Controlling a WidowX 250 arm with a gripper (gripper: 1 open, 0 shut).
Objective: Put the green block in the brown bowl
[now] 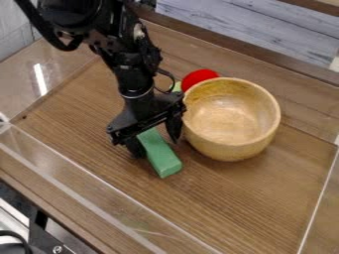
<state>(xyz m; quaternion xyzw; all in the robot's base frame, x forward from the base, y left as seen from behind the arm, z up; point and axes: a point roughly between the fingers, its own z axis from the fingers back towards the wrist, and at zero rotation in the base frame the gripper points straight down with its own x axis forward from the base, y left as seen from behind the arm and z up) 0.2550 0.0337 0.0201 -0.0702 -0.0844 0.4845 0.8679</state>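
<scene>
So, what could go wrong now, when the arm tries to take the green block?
1. The open tool stands over only the far end of the green block, so an end grip may let the block tip or slip.
2. The block lies right beside the brown bowl, so a closing finger could hit and push the bowl.

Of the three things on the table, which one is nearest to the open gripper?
The green block: the gripper stands directly over its upper end. The brown bowl sits just to its right, and the red object lies behind the bowl.
</scene>
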